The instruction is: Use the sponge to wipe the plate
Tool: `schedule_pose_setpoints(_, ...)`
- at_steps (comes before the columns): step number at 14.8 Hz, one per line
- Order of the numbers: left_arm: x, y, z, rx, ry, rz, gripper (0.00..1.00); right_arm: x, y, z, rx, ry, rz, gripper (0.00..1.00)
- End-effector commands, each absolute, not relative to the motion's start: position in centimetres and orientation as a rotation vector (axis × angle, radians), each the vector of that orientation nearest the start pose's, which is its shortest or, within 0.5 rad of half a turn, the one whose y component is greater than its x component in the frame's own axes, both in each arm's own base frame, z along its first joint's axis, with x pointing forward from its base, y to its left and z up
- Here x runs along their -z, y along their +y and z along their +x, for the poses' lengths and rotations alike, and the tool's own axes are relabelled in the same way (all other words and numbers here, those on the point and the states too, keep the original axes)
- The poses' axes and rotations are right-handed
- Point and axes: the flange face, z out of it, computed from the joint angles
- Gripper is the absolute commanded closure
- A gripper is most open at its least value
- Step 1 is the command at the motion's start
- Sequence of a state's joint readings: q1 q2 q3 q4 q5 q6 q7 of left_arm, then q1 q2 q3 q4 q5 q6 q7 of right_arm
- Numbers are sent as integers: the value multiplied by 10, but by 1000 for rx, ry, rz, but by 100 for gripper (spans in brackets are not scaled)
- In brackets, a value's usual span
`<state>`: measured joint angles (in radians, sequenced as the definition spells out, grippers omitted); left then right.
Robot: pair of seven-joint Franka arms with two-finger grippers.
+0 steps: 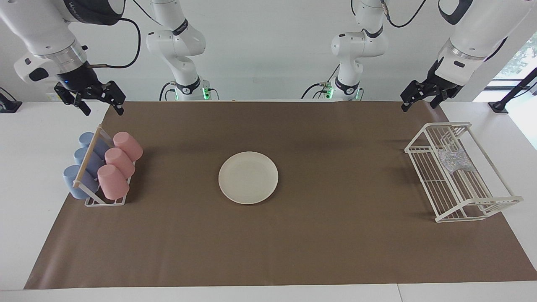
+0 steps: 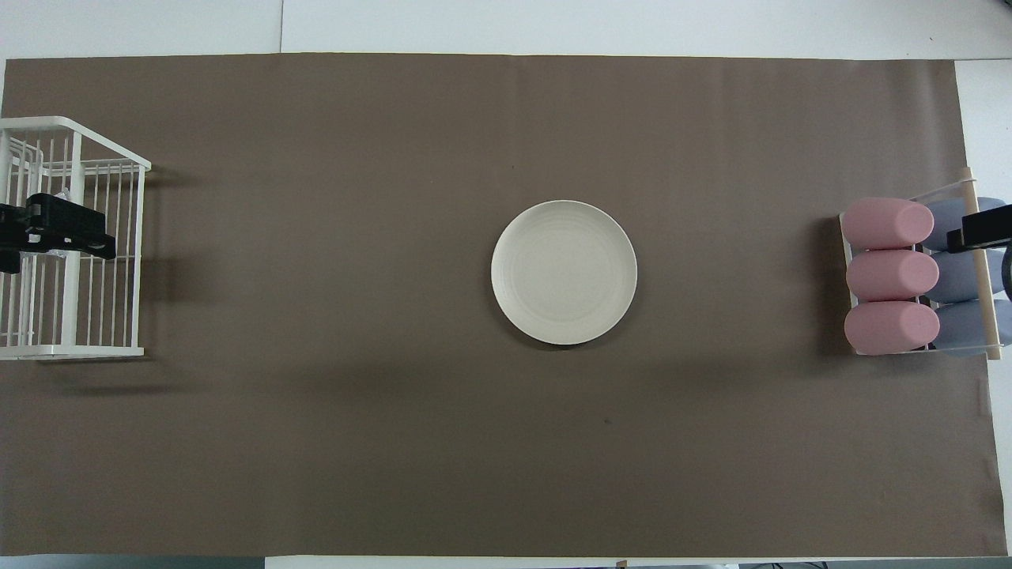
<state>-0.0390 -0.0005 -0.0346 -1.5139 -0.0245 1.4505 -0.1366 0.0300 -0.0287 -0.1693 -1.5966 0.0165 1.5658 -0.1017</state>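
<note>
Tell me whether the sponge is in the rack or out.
In: the sponge lies inside the white wire rack, on its bars.

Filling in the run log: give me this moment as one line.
phase: not begun | plate: mat centre, bare | sponge: in white rack | left gripper: raised, open | right gripper: raised, open

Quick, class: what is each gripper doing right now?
Left gripper: open, empty, raised near the rack holding the sponge.
Right gripper: open, empty, raised near the cups.
</note>
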Motion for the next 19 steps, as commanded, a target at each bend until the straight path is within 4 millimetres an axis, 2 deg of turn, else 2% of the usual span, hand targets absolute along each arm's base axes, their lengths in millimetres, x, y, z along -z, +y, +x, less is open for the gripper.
schedule_pose_setpoints(1, -641, -41, 538, -88, -123, -3151, 0, -628, -74, 540, -7, 47, -3112, 0)
schedule_pose_setpoints(8, -640, -41, 538, -91, -123, -3154, 0, -627, -75, 535, -32, 49, -3106, 0)
schedule_pose_setpoints(11, -635, -40, 536, -98, -109, -3095, 0, -627, -74, 535, -32, 47, -3107, 0)
schedule_pose_setpoints(14, -618, -42, 528, -59, -92, -3059, 0, -628, -70, 535, -39, 37, -3103, 0)
schedule_pose_setpoints(15, -611, -40, 526, -29, -77, -3018, 0, -627, -59, 536, -42, 4, -3103, 0)
schedule_pose_setpoints(16, -603, -42, 524, -28, -59, -2987, 0, -627, -55, 536, -42, -6, -3103, 0)
schedule_pose_setpoints(18, -595, -40, 526, -44, -60, -2911, 0, -627, -55, 536, -45, -6, -3103, 0)
schedule_pose_setpoints(19, -590, -48, 528, -38, -81, -2855, 0, -626, -55, 535, -59, 3, -3102, 0)
